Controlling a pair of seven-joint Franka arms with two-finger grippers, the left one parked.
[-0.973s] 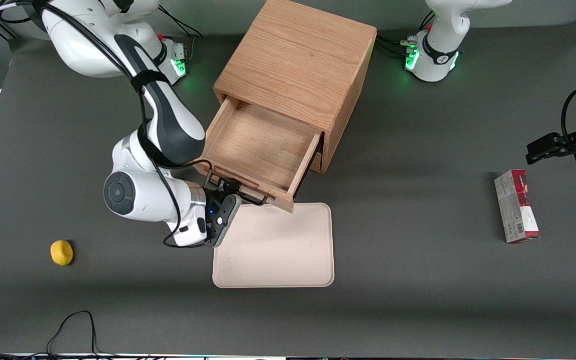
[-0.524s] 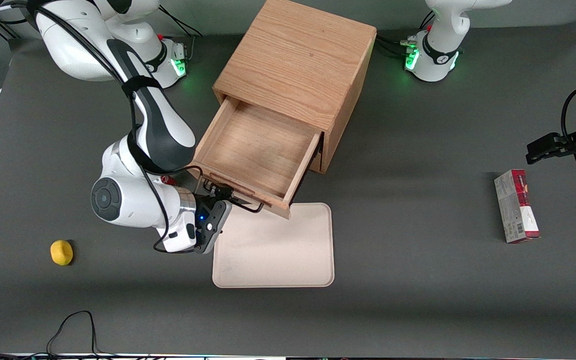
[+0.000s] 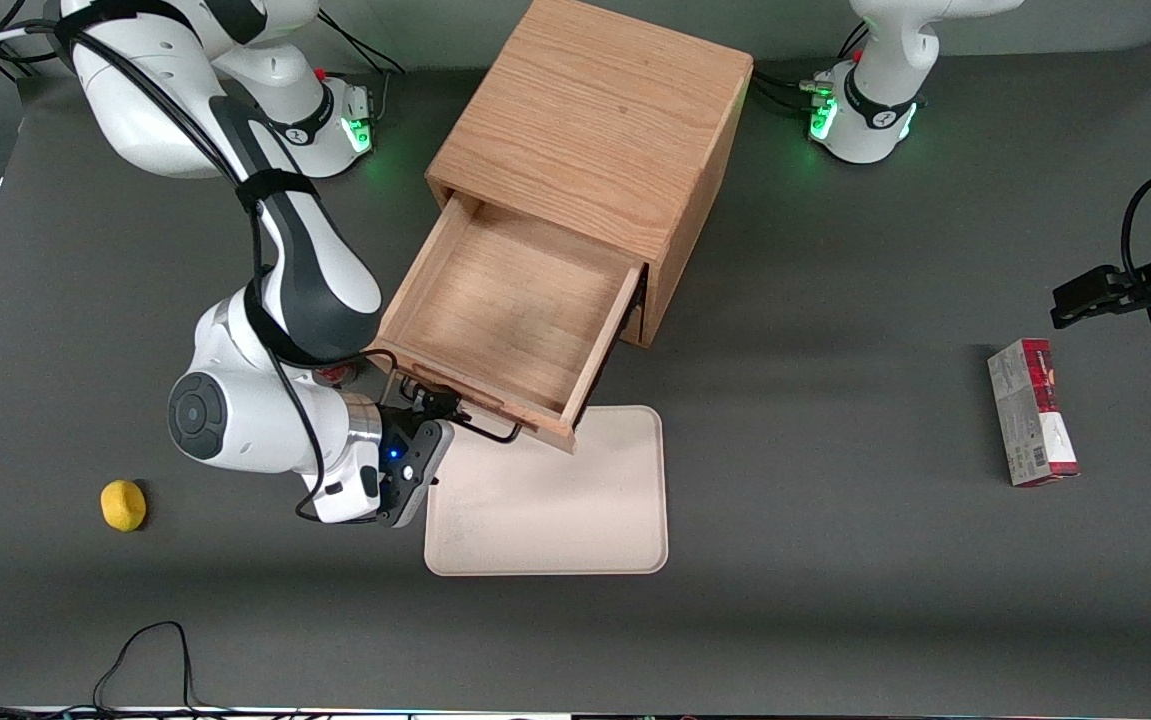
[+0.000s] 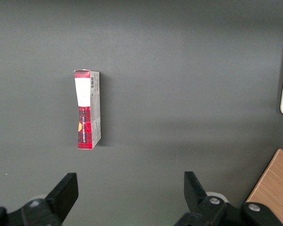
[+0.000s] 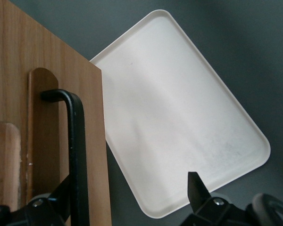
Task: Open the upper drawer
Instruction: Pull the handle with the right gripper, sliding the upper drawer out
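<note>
Dark grey table (image 3: 835,300), oak cabinet (image 3: 595,130) standing on it with the upper drawer (image 3: 505,310) pulled well out, bare wood inside, front hanging over the cream tray (image 3: 555,500). Gripper (image 3: 435,408) right at the black wire handle (image 5: 78,160), fingers (image 5: 198,188) spread apart, one either side of the bar, not clamped.

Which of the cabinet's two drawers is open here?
The upper drawer, pulled out, its plain wood interior exposed. The gripper is at its black wire handle; the lower drawer is hidden beneath.

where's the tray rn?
The cream tray lies flat on the table, nearer the front camera than the cabinet, its edge under the pulled-out upper drawer. The gripper is at the drawer's black handle, beside the tray.
</note>
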